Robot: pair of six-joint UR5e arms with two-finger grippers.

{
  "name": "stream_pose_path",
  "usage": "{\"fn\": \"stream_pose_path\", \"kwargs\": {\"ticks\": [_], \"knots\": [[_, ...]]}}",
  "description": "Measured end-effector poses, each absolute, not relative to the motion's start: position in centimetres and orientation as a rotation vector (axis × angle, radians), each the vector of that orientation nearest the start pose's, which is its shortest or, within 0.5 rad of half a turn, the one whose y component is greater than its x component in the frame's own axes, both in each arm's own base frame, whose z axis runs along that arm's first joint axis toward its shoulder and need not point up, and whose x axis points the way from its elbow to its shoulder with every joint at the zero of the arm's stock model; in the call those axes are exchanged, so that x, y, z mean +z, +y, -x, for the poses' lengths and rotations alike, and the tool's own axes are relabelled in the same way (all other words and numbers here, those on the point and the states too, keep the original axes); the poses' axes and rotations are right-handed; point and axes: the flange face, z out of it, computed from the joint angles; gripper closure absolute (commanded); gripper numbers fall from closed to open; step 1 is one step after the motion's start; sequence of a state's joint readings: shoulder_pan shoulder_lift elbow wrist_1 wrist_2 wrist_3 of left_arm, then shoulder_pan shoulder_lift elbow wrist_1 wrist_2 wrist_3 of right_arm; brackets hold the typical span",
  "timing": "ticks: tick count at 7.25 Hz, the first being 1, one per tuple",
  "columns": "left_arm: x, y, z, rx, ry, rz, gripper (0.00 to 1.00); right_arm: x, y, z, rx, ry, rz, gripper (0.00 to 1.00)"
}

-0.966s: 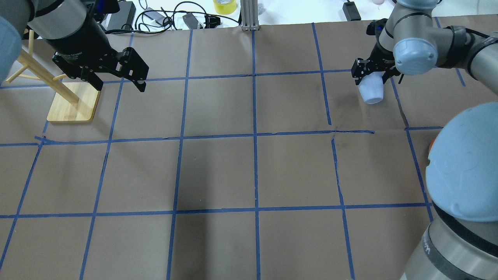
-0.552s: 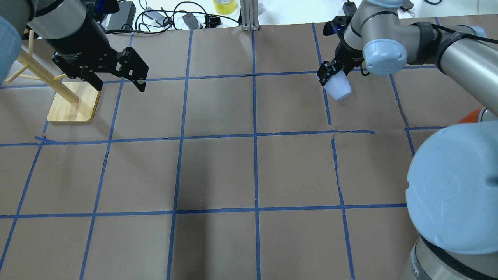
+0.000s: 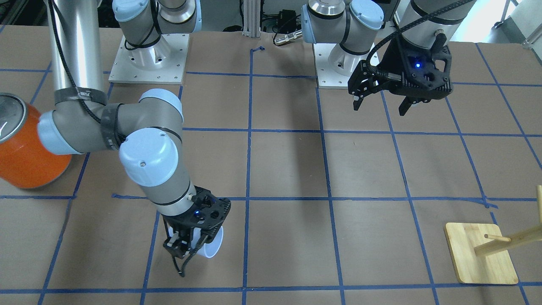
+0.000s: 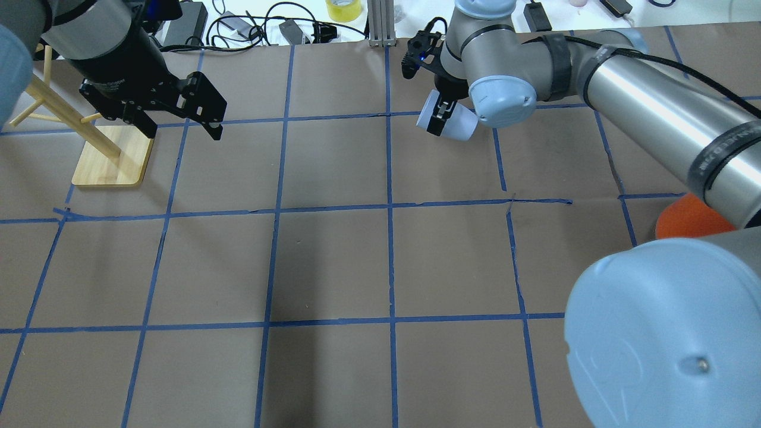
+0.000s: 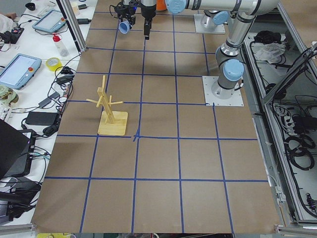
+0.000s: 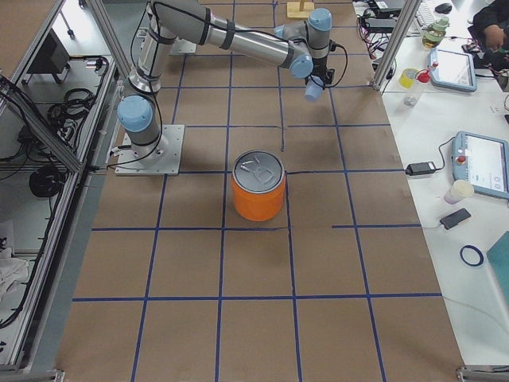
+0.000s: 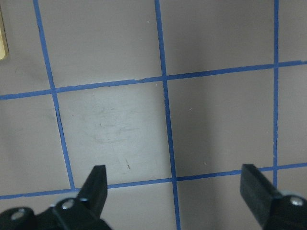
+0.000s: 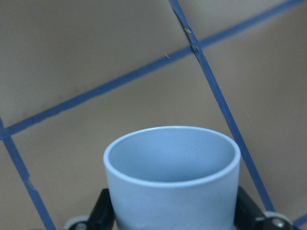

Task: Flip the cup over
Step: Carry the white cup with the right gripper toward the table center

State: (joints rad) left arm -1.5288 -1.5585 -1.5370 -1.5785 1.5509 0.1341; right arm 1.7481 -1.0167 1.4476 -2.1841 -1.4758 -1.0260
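The pale lavender-blue cup (image 4: 456, 125) is held off the table by my right gripper (image 4: 440, 114), which is shut on it at the far side, just right of the centre line. The cup is tipped on its side, rim towards the robot's left. In the front-facing view the cup (image 3: 211, 246) sticks out of the right gripper (image 3: 189, 246). The right wrist view shows the cup's open rim (image 8: 172, 158) between the fingers. My left gripper (image 4: 183, 129) is open and empty above the far left; it also shows in the front-facing view (image 3: 379, 108) and the left wrist view (image 7: 175, 191).
A big orange can (image 6: 258, 195) with a silver top stands on the robot's right side (image 3: 25, 156). A wooden peg stand (image 4: 113, 157) stands at the far left, close to the left gripper. Cables (image 4: 250, 27) and a tape roll (image 4: 343, 9) lie beyond the far edge.
My right arm has swung left along the far side with the cup, from the far right to near the centre line, and turned the cup so that its rim points left. The left arm has not moved.
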Motion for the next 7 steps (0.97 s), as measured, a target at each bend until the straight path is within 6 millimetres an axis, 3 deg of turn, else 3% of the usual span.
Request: {"fn": "stream_pose_path", "kwargs": {"ticks": [2, 4, 5, 7], "knots": [[51.0, -49.5, 11.5, -0.064, 3.154, -0.146, 0.0, 26.3, -64.0, -32.1, -0.332, 2.267, 2.114, 0.63], [51.0, -49.5, 11.4, -0.064, 3.154, -0.145, 0.0, 24.3, -61.7, -37.0, -0.297, 2.059, 2.316, 0.7], [51.0, -49.5, 11.4, -0.064, 3.154, -0.145, 0.0, 23.4, -60.4, -39.0, -0.28, 2.014, 2.352, 0.68], [51.0, -49.5, 11.5, -0.064, 3.154, -0.145, 0.0, 22.1, -59.3, -40.3, -0.247, 1.989, 2.366, 0.66]]}}
